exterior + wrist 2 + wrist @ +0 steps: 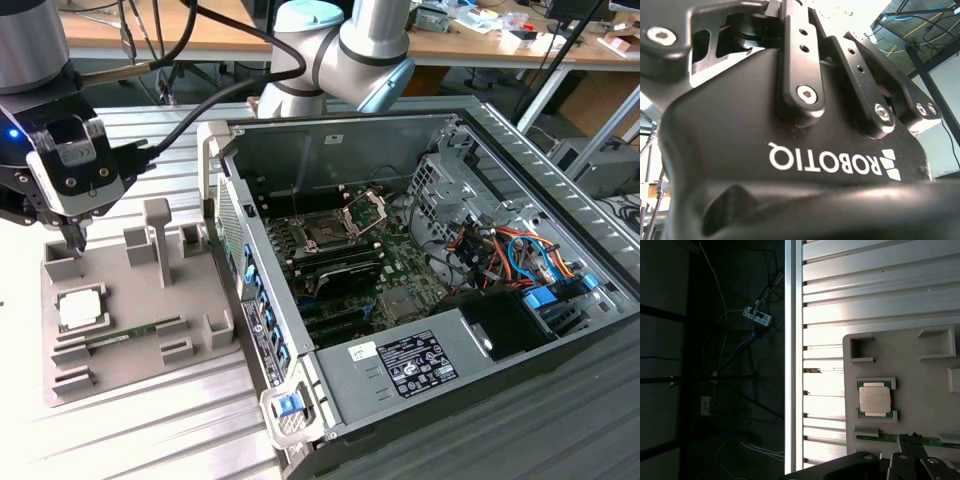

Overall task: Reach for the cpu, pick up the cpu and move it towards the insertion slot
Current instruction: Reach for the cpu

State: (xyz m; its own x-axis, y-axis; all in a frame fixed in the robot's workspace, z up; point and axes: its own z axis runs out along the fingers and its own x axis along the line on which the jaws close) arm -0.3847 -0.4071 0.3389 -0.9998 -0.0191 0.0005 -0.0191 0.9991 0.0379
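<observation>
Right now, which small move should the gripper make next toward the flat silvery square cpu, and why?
Probably ease the gripper across until it is over the silvery square cpu; it hangs above an edge of the grey tray, apart from the chip.

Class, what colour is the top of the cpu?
The cpu top is pale silvery-white, clearest in the first wrist view.

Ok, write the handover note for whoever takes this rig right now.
The gripper hangs over the grey holder tray, near the cpu but apart from it, not holding it.
The cpu lies flat in its pocket on the tray, beside the green memory stick.
The insertion slot sits on the motherboard inside the open computer case, dark centre showing.
Done: reach partly made. Not yet done: pick-up, move to the slot.
</observation>
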